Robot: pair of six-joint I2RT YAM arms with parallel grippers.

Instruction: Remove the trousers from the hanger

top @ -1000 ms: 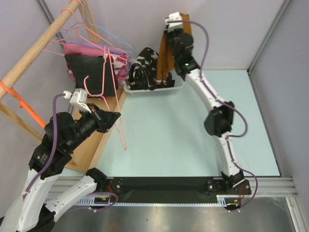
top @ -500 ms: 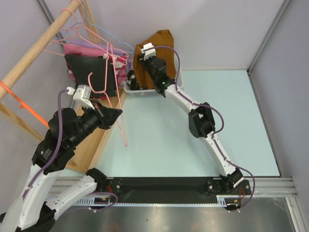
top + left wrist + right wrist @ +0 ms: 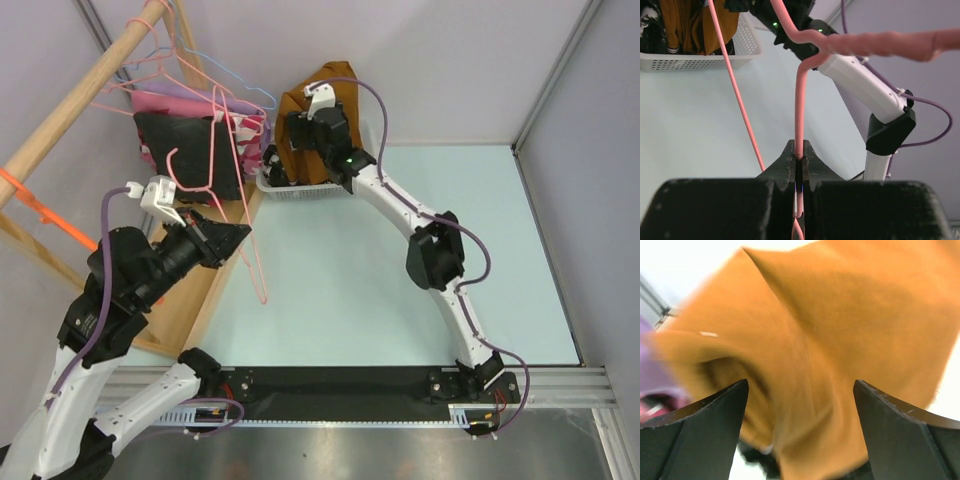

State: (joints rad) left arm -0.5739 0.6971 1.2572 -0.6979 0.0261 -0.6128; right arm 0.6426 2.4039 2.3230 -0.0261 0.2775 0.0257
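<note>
My left gripper (image 3: 243, 237) (image 3: 799, 150) is shut on the wire of a bare pink hanger (image 3: 258, 272) (image 3: 800, 105), held out over the table's left side. The rust-brown trousers (image 3: 335, 85) (image 3: 840, 315) are draped over the back of the white basket (image 3: 310, 186) (image 3: 700, 60). My right gripper (image 3: 297, 140) (image 3: 800, 405) hovers just above them with its jaws wide open and nothing pinched between them. The black, white-blotched trousers (image 3: 647, 22) lie in the basket's left end, mostly hidden under the rust-brown trousers in the top view.
A slanted wooden clothes rail (image 3: 80, 90) on the left carries several wire hangers, with pink and black garments (image 3: 185, 140) still hanging. The rack's wooden base (image 3: 195, 300) borders the table's left edge. Walls close in behind and to the right.
My right arm swung left and down from high over the basket, and its gripper opened, letting go of the rust-brown trousers. The left arm shifted only slightly with the hanger.
</note>
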